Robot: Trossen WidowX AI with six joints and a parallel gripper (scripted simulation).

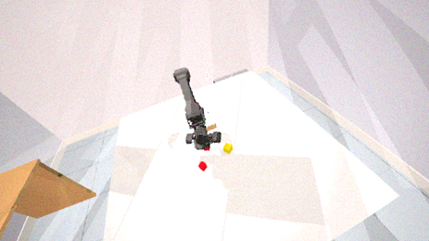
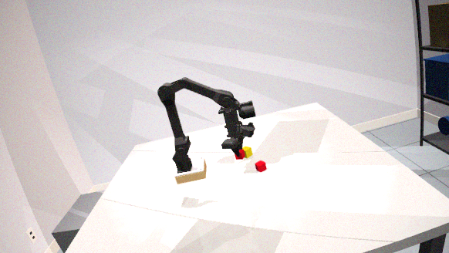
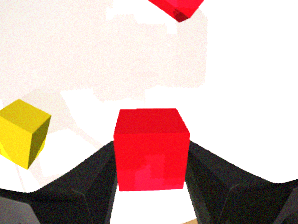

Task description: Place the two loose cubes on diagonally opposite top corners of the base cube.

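My gripper [image 2: 239, 151] [image 3: 150, 147] is shut on a red cube [image 1: 207, 149] [image 2: 240, 155] [image 3: 151, 165], with a finger on each side of it. The cube looks level and is held a little above the table. In the top view the arm hides most of it. The yellow cube [image 1: 227, 148] [image 2: 248, 152] [image 3: 22, 127] stands on the table beside the held cube, to its left in the wrist view. A second red cube [image 1: 202, 165] [image 2: 261, 166] [image 3: 181, 6] lies apart on the table, cut off by the top edge of the wrist view.
A white table [image 1: 274, 183] [image 2: 347, 185] carries the arm and cubes. A low wood-edged piece [image 1: 211, 127] [image 2: 191, 177] lies by the arm's base. An orange-brown wooden table [image 1: 53, 192] stands off to the left in the top view. A dark shelf [image 2: 421, 77] stands far right in the exterior view.
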